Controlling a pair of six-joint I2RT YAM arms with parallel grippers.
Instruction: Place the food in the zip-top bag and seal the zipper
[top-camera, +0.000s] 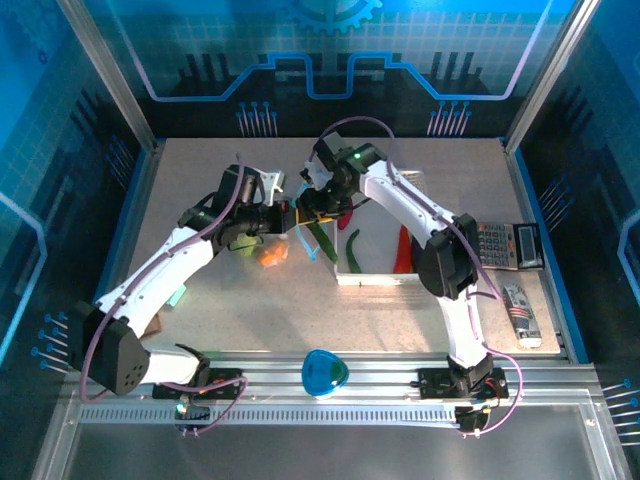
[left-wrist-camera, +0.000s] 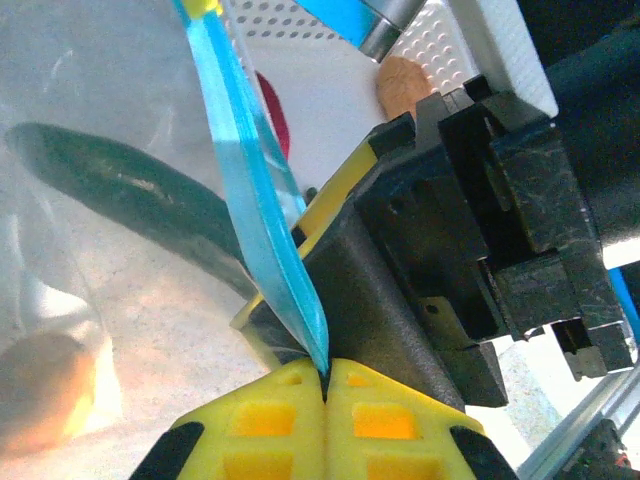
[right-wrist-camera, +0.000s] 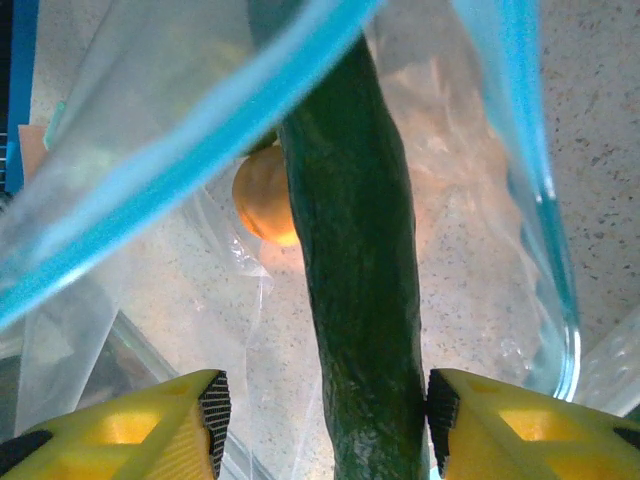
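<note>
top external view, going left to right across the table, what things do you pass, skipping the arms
orange piece → long dark-green cucumber → curved green piece in the white basket → red chili → calculator

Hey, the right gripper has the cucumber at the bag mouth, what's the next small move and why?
Probably draw the right gripper back. The cucumber already reaches through the zip-top bag mouth, a gap shows beside one finger, and the left gripper pinches the zipper, holding the mouth up, so the cucumber should drop in.
</note>
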